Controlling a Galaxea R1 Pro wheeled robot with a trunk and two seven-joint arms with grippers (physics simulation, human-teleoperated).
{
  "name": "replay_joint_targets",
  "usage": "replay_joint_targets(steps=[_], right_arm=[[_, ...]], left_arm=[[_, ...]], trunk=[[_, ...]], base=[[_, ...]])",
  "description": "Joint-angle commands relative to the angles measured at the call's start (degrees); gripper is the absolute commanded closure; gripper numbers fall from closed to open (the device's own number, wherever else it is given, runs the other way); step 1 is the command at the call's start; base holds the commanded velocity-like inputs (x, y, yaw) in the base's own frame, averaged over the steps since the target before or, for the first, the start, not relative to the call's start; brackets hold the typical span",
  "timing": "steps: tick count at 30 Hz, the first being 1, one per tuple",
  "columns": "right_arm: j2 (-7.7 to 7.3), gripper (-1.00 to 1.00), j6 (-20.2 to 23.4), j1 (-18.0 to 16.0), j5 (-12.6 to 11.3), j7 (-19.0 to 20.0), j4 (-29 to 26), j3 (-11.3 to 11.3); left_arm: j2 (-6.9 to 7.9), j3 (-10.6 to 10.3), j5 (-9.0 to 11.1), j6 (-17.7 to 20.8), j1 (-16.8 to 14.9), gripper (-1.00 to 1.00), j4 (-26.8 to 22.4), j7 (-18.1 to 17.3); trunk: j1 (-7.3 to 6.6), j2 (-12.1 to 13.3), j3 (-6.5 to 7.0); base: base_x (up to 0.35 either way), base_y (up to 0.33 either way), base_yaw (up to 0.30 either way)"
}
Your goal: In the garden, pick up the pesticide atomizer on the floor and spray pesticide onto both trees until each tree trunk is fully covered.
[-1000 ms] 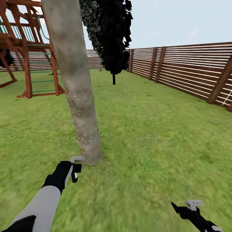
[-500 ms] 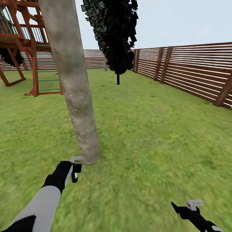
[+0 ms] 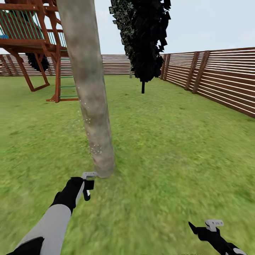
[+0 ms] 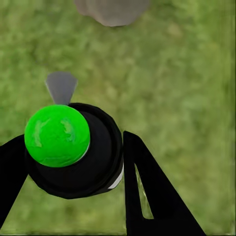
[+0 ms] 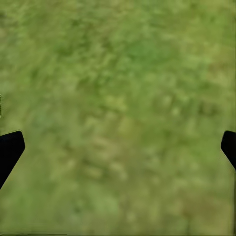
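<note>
Our left tool (image 3: pixel 86 187) grips the pesticide atomizer (image 4: pixel 73 150); right tool (image 5: pixel 118 147) gapes empty. We should sweep spray up the tree trunk (image 3: pixel 92 106) slowly.

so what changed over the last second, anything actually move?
Mostly the camera: the whole view slid right, so trunk, play frame and fence shifted together. The white specks still sit at about the same places on the trunk. The left tool is still shut on the spray bottle near the trunk's base; the right tool is still open over grass.

Head forward-down; wrists near grass (image 5: pixel 118 98)
</note>
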Motion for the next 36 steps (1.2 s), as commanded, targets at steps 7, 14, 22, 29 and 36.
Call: replay_joint_targets(steps=[7,14,22,29,36], right_arm=[[-0.26,-1.00,-0.03,0.67,-0.02,-0.12,-0.18,-0.09],[-0.07,-1.00,0.00,1.55,0.02,-6.46,-0.80,0.06],[-0.09,-1.00,0.00,1.58,0.00,-6.59,-0.79,0.00],[-0.09,-1.00,0.00,1.58,0.01,-6.62,-0.85,0.00],[-0.09,-1.00,0.00,1.58,0.03,-6.62,-0.80,0.00]], left_arm=[[-0.75,-0.48,-0.43,0.18,-1.53,1.00,-1.08,-0.27],[-0.60,-0.67,-0.65,4.42,-17.94,1.00,3.84,-0.64],[5.78,-0.55,-1.41,6.41,-22.32,1.00,4.40,-0.30],[0.29,-0.72,-1.40,6.50,-22.31,1.00,4.59,-0.85],[0.14,-1.10,-1.30,15.96,-28.29,1.00,3.52,-1.01]], trunk=[[0.00,0.00,0.00],[0.00,0.00,0.16],[0.00,0.00,0.23],[0.00,0.00,0.23],[0.00,0.00,0.23]], base=[[-0.073,-0.066,0.122],[0.000,0.000,-0.175],[0.000,0.000,-0.066],[0.000,0.000,0.000],[0.000,0.000,0.000]])
